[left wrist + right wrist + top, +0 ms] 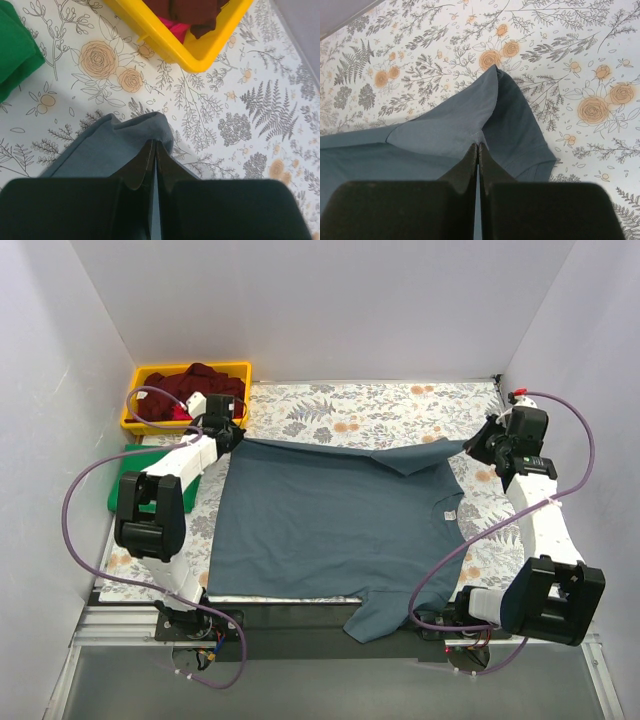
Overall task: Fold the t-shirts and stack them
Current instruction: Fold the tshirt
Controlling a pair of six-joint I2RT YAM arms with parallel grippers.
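Note:
A large slate-blue t-shirt [330, 520] lies spread flat on the floral table cloth, one sleeve hanging over the near edge. My left gripper [228, 436] is shut on its far left corner, and the cloth [115, 145] bunches at the tips [155, 145]. My right gripper [482, 446] is shut on the far right sleeve seam [478, 146], with the sleeve [520, 125] folded over beside it. A bright green t-shirt [135, 457] [15, 55] lies folded at the left under my left arm. Dark red t-shirts [190, 390] [195, 12] and a pink one [175, 29] sit in the bin.
The yellow plastic bin [195, 367] [150, 22] stands at the far left corner, just beyond my left gripper. White walls close in the table at the back and on both sides. Purple cables loop out from both arms.

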